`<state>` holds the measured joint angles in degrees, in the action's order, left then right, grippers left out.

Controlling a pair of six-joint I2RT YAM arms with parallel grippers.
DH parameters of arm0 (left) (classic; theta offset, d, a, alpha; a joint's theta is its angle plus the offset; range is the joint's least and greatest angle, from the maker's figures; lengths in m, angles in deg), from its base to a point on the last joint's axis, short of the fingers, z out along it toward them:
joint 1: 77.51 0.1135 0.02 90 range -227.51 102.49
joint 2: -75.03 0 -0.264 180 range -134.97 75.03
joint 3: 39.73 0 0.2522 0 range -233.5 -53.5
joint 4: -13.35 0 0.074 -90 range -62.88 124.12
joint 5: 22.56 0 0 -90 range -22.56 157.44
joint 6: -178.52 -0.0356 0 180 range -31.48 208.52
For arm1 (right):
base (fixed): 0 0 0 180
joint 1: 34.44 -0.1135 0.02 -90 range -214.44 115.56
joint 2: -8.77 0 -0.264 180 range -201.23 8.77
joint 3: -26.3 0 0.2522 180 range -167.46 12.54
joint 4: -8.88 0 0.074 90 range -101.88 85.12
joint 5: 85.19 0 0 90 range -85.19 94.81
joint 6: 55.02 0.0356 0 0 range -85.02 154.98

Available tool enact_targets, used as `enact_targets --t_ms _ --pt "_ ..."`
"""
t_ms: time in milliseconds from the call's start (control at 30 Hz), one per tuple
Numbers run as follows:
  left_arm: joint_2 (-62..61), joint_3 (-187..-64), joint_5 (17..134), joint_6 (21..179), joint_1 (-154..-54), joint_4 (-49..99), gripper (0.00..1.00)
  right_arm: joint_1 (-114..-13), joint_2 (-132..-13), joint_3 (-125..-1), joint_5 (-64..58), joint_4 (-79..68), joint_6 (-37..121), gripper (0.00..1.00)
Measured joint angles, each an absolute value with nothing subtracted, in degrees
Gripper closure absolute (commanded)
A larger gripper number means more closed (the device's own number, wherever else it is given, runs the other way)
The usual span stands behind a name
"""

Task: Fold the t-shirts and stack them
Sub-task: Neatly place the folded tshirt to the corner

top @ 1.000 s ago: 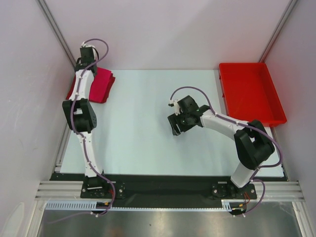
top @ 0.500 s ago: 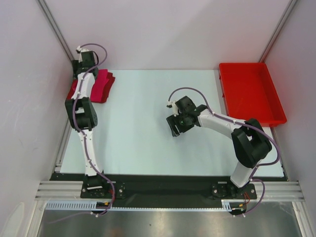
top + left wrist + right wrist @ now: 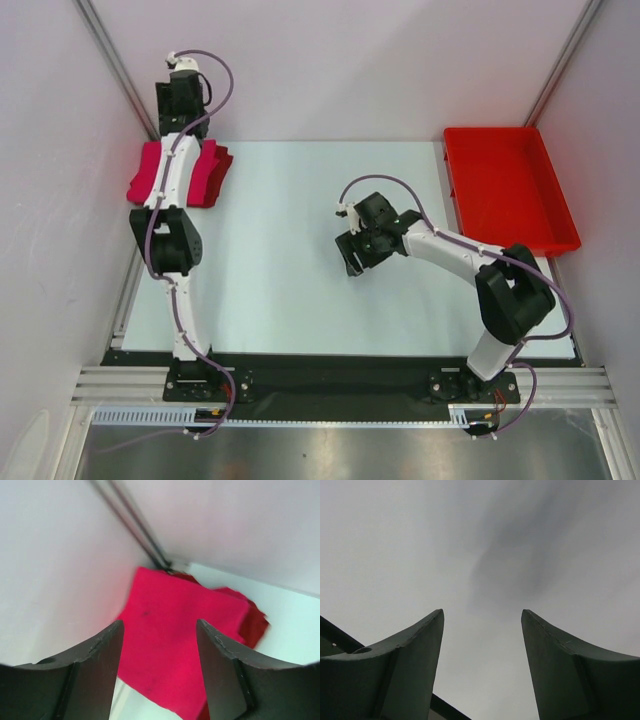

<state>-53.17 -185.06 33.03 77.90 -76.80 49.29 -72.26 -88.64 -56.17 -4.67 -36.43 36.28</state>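
Both shirts lie folded in the far left corner of the pale surface (image 3: pixel 290 250), against the wall. The soft, bright magenta-pink t-shirt (image 3: pixel 170 645) sits on top of the darker crimson t-shirt (image 3: pixel 256 622). They look stacked, so the task seems nearly done.

Your left hand (image 3: pixel 160 622) hangs above the stack with its fingers spread wide and nothing between them. Your right hand (image 3: pixel 482 612) is also wide and holds nothing, hovering over the bare middle of the surface, well apart from the shirts.

Expect this thin cloth to be light and limp. It will sag, crease and drag the layer under it if you pull. If you need to square the pile, pinch through a folded edge where the layers are thick, not a single loose ply, and lift rather than slide.

The left wrist view shows the pink top layer lying smooth, with crimson peeking out along two sides. The overhead view cannot show that, because the left arm crosses the stack there. Only the overhead view shows the rigid red plastic tray (image 3: pixel 510 190) at the far right, with nothing in it.
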Motion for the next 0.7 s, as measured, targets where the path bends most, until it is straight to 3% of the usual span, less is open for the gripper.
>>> enact_targets --t_ms 100,233,300,333,400,433,533,700 --pt "-53.61 -183.95 40.13 80.72 -76.32 52.35 0.29 -72.50 -87.70 -56.19 -4.67 -36.52 36.50 0.31" --pt "-56.75 -183.03 46.32 83.70 -76.21 55.15 0.33 -73.38 -87.00 -56.19 -4.56 -36.67 36.78 0.31" --pt "-57.95 -180.78 47.78 85.01 -76.26 55.13 0.53 -74.03 -86.69 -56.01 -4.58 -36.47 37.05 0.31" --pt "-58.13 -178.81 48.28 85.47 -76.26 54.49 0.67 -74.21 -86.45 -55.71 -4.63 -36.30 37.24 0.31" --pt "-58.13 -175.25 49.16 86.82 -76.02 54.08 0.79 -74.60 -85.88 -54.81 -4.74 -35.90 37.92 0.31" --pt "-58.13 -173.79 49.88 87.83 -75.86 53.86 0.90 -74.71 -85.58 -54.27 -4.71 -35.86 38.10 0.32" --pt "-58.15 -172.10 51.24 91.28 -74.79 53.88 0.95 -74.71 -84.64 -52.78 -4.67 -35.90 38.51 0.31" --pt "-59.27 -175.05 49.86 94.65 -72.12 54.51 0.97 -74.32 -83.22 -51.60 -4.47 -35.97 38.64 0.31"
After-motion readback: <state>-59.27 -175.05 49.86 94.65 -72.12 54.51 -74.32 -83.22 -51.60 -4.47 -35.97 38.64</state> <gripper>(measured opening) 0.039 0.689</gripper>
